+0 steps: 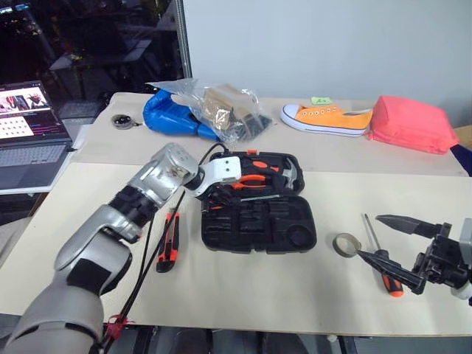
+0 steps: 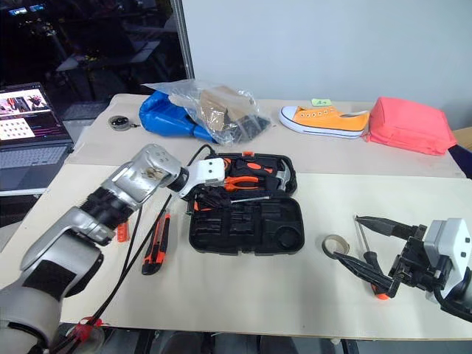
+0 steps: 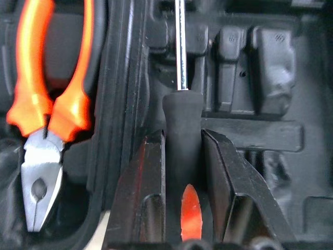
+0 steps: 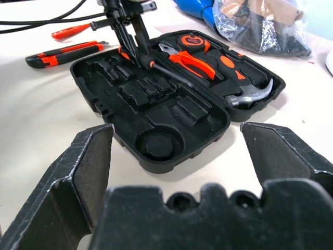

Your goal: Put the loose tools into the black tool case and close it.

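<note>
The black tool case (image 1: 259, 225) lies open on the table, directly under the left gripper (image 3: 183, 156), with pliers (image 3: 44, 112) and a hammer (image 4: 248, 95) already seated in its far half. It looks like stiff moulded plastic, light enough to skid if pushed from the side, so closing it probably calls for a lift at the free edge of the lid rather than a shove.

The left gripper's two fingers are pinched on the black-and-orange handle of a screwdriver (image 3: 182, 125), whose steel shaft runs out ahead of the fingertips over the recessed tray. The handle is rigid and seems rubbery, a fair hold; the shaft would be slick.

The right gripper (image 1: 402, 240) hovers with its fingers spread wide and nothing between them. Just beside its fingertips lie a second screwdriver (image 1: 383, 264) and the tape roll (image 1: 346, 244), a light ring best taken across its rim. The utility knife (image 1: 168, 241) lies beside the left forearm; a slim orange tool (image 4: 73, 31) beyond it may be the tester, though it is hard to make out.
</note>
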`<state>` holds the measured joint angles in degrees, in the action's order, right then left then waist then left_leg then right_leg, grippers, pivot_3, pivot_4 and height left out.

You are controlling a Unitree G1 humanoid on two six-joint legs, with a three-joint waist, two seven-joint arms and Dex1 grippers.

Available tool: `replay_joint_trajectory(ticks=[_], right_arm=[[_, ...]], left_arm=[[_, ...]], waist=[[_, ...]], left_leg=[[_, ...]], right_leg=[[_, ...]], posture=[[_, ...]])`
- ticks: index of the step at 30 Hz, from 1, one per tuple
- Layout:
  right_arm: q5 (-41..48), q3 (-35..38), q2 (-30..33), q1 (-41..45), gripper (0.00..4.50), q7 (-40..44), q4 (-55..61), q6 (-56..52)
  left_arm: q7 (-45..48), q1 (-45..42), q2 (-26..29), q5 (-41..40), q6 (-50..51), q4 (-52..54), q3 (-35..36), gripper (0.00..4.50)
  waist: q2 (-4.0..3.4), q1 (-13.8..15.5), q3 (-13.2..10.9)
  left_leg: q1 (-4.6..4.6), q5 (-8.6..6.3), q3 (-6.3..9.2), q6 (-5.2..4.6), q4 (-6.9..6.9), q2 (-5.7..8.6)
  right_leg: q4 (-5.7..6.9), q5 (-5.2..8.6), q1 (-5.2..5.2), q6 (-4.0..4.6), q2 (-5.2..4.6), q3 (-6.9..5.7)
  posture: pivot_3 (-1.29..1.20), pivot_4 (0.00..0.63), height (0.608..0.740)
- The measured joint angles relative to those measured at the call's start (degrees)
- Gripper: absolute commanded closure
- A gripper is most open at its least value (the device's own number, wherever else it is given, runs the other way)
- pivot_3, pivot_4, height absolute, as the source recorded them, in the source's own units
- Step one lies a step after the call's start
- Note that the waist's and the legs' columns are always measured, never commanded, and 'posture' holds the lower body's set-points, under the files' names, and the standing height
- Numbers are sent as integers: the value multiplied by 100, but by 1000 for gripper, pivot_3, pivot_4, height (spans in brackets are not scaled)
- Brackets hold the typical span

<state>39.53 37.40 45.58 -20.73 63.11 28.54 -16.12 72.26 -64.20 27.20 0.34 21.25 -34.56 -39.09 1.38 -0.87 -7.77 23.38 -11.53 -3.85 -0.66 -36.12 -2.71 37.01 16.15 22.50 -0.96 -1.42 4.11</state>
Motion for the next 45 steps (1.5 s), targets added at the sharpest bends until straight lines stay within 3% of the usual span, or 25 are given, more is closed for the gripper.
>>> replay_joint_trajectory(ticks=[8, 10, 13, 14, 16, 20, 24, 26, 29, 32, 35, 41, 45], right_arm=[[71, 165, 13, -75, 0, -131, 197, -102], [121, 191, 13, -85, 0, -149, 235, -128], [180, 190, 14, -83, 0, -200, 298, -199], [202, 189, 14, -80, 0, -206, 329, -208], [231, 182, 14, -67, 0, -219, 373, -214], [230, 104, -40, -22, 0, -369, 413, -233], [226, -89, -206, 12, 0, -565, 515, -233], [217, -191, -329, 14, 0, -716, 551, -233], [210, -315, -394, 20, 0, -885, 642, -233], [168, -336, -411, 15, 0, -1053, 713, -233], [116, -339, -410, -28, 0, -1114, 716, -234], [109, -330, -408, -126, 0, -1142, 718, -254], [106, -279, -398, -282, 0, -1141, 735, -278]], left_arm=[[73, -353, -435, 760, -1068, -1263, 1, 3861], [42, -388, -486, 887, -1217, -1416, 42, 2889], [69, -391, -481, 934, -1371, -1547, 218, 2000], [79, -383, -432, 933, -1367, -1482, 304, 1737], [174, -250, -221, 853, -1243, -1099, 557, 1737], [362, 589, 401, 42, -159, 860, 1691, 1737], [-331, 1762, 308, -518, 995, 2376, 2588, 2813], [-1101, 2619, -124, -677, 1360, 2991, 3003, 3551], [-2200, 3210, -890, -701, 1474, 3224, 3189, 4440], [-3304, 3297, -1613, -574, 1186, 3219, 3296, 4440], [-4019, 3196, -1966, -442, 1028, 2994, 3299, 4440], [-4524, 3074, -2108, -192, 1109, 2377, 3000, 4440], [-4433, 3065, -1914, -3, 1123, 2387, 2632, 4440]], waist=[[0, -19, 0], [0, -19, 0], [-3, -6, 2], [-7, 4, 1], [-15, -5, 3], [-32, -54, 12], [-41, 8, 17], [-43, 39, 19], [-41, 140, 17], [-39, 164, 17], [-40, 129, 18], [-54, 42, 26], [-74, 23, 58]], left_leg=[[-13, 0, 32, 1, -11, 6], [-16, 1, 39, 1, -16, 8], [-18, 3, 46, 3, -20, 14], [-16, 5, 46, 3, -22, 13], [-15, 6, 47, 2, -21, 12], [-12, 5, 67, 3, -15, -1], [-10, 3, 80, 2, -19, -3], [-7, 3, 86, 2, -24, 1], [5, 4, 94, 3, -51, 10], [-3, 10, 92, -7, -54, 26], [-10, 11, 92, -8, -54, 28], [-7, 11, 94, -8, -51, 26], [-18, 10, 91, -7, -51, 29]], right_leg=[[8, 20, -22, -36, 1, 5], [12, 22, -25, -38, 3, 3], [16, 21, -28, -38, 6, 1], [20, 20, -26, -38, 6, 1], [20, 19, -24, -37, 8, 2], [18, 1, -21, -1, 11, 4], [20, 6, -25, -5, 2, 5], [23, 7, -29, -7, -8, 6], [24, -1, -32, -16, -8, 2], [14, -12, -44, -33, -9, 10], [14, -12, -46, -34, -2, 19], [16, -11, -43, -33, 6, 20], [14, -9, -56, -36, 3, 21]], posture=[[0, 150, 740], [0, 150, 740], [0, 150, 740], [0, 150, 740], [0, 150, 740], [0, 150, 740], [0, 150, 740], [0, 150, 740], [0, 150, 740], [0, 150, 740], [0, 150, 740], [0, 150, 740], [0, 150, 740]])
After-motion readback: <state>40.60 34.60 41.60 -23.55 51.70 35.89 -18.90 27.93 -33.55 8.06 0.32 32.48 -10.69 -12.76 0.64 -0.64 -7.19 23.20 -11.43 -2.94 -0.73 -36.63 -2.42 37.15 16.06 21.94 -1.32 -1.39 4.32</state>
